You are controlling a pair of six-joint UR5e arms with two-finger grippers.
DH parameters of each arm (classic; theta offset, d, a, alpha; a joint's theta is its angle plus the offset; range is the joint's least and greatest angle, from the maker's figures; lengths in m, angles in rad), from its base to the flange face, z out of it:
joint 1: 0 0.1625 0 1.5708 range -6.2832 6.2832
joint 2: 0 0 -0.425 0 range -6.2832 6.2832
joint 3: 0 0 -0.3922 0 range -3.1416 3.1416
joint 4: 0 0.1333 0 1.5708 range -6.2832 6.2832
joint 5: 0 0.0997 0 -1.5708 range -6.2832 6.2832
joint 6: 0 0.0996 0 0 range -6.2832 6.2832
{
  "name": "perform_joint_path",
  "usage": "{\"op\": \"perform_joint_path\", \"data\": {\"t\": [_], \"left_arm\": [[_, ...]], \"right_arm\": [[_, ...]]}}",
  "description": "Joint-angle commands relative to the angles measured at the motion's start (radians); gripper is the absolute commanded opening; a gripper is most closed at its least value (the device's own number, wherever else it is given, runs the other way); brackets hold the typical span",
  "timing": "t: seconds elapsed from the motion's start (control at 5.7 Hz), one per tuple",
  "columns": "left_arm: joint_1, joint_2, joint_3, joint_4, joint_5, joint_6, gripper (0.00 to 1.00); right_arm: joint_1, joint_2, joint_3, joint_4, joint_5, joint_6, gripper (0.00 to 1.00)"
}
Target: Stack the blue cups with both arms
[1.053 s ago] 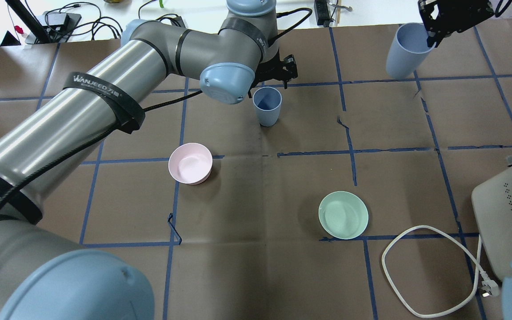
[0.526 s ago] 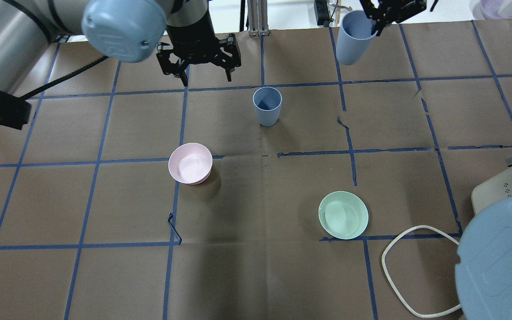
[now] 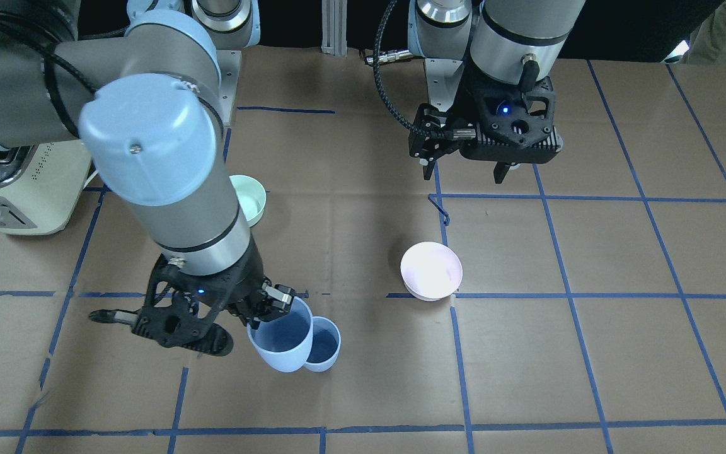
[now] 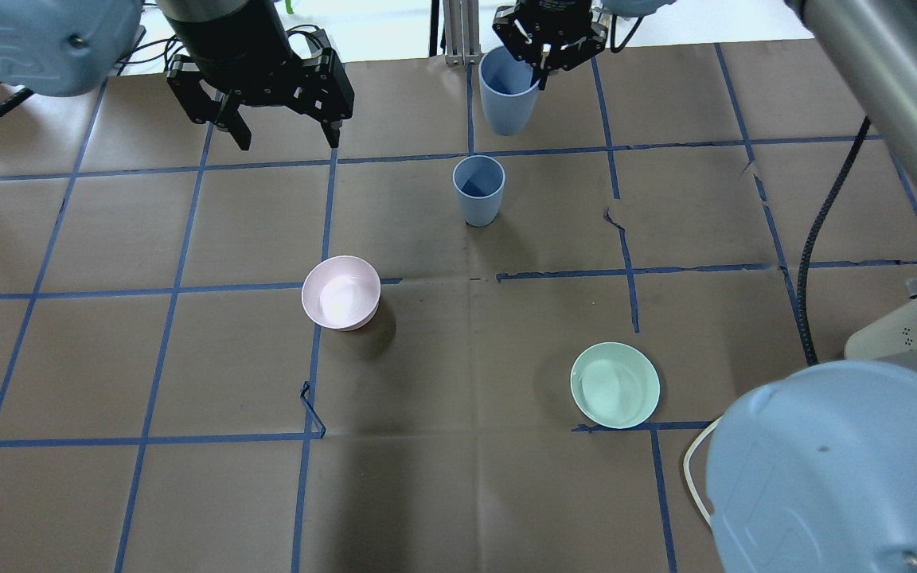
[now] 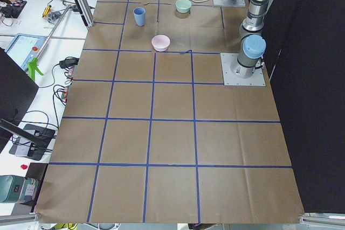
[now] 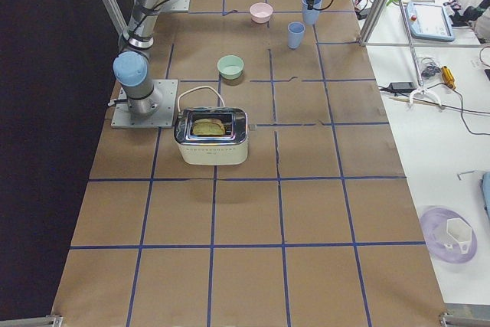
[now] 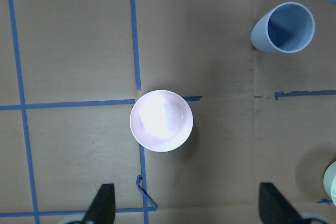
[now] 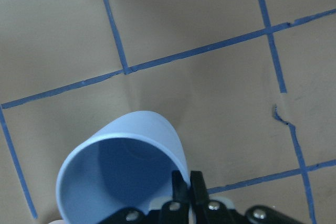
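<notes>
One blue cup [image 4: 478, 189] stands upright on the brown table; it also shows in the left wrist view [image 7: 283, 28]. My right gripper [image 4: 542, 70] is shut on the rim of the second blue cup [image 4: 509, 89] and holds it tilted in the air. In the front view this held cup [image 3: 281, 343] hangs just beside and partly over the standing cup [image 3: 324, 343]. The right wrist view shows the held cup [image 8: 123, 174] pinched at its rim. My left gripper [image 4: 289, 137] is open and empty, raised above the table left of the cups; its fingers [image 7: 102, 203] frame the pink bowl.
A pale pink bowl [image 4: 341, 292] sits left of centre and a mint green bowl [image 4: 614, 385] sits nearer on the right. A cream toaster [image 6: 212, 135] with a white cable [image 4: 693, 469] stands at the right. Blue tape lines cross the table.
My right gripper has carried its blue cup leftward, towards the standing cup. My left gripper has moved left, away from the standing cup, still open.
</notes>
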Motion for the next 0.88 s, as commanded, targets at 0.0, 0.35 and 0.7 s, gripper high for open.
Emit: {"op": "perform_joint_path", "data": {"t": [0.0, 0.35, 0.7], "left_arm": [[0.036, 0.086, -0.102, -0.002, 0.011, 0.013, 0.98], [0.039, 0.114, -0.136, 0.007, 0.010, 0.011, 0.98], [0.046, 0.120, -0.136, 0.009, 0.011, 0.013, 0.98]], "right_arm": [[0.029, 0.042, 0.006, -0.003, -0.002, 0.009, 0.09], [0.029, 0.056, 0.048, -0.004, -0.001, 0.000, 0.09], [0.029, 0.059, 0.091, -0.032, 0.009, -0.005, 0.09]]}}
